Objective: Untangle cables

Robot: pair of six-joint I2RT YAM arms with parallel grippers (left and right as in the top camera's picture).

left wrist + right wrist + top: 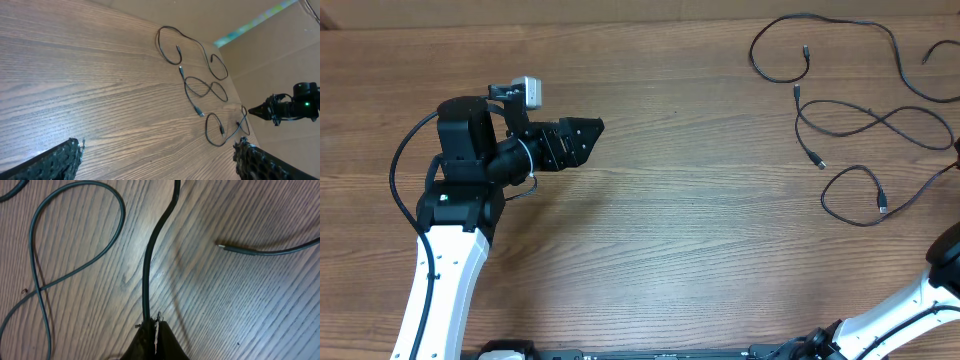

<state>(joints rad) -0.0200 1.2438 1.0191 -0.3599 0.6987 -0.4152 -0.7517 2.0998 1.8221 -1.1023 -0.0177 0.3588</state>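
Several thin black cables lie as loose strands at the table's far right: a long one, a figure-eight one and a looped one. My left gripper hangs over the left half of the table, far from them, open with nothing between its fingers. In the left wrist view the cables spread ahead. My right gripper is shut on one cable, which runs straight away from the fingertips. A loop and a plug end lie beside it.
The wooden table reaches across the whole view. The right arm enters from the bottom right corner, and its gripper shows at the right edge near the looped cable in the left wrist view. A cardboard wall rises behind the cables.
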